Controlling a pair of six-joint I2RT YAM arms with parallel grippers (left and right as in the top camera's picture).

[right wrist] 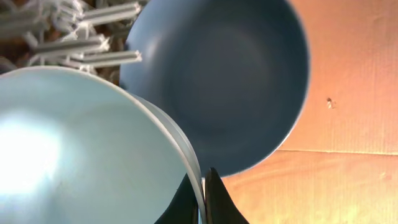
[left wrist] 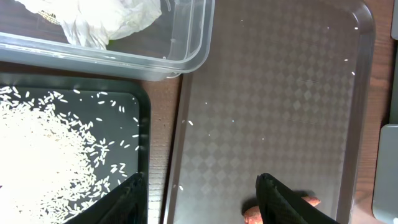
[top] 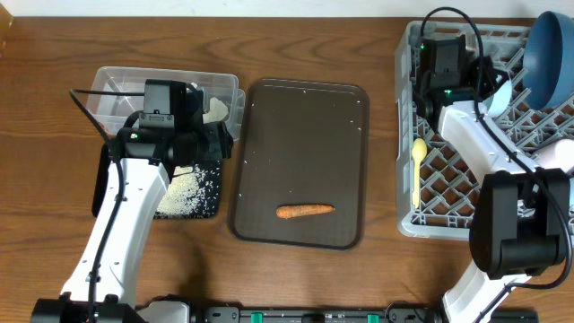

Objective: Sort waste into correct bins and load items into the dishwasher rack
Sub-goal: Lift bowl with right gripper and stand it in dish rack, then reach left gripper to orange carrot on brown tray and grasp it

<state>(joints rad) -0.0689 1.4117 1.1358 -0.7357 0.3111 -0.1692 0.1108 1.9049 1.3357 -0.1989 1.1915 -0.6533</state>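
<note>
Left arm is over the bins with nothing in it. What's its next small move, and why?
Probably shift the open left gripper toward the carrot piece: it lies on the brown serving tray, unsorted, while the rice sits in the black tray and the tissue in the clear tub.

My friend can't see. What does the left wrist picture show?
A brown tray fills the right, a carrot end at the bottom. Left of it, a black tray holds rice and a tub holds tissue.
</note>
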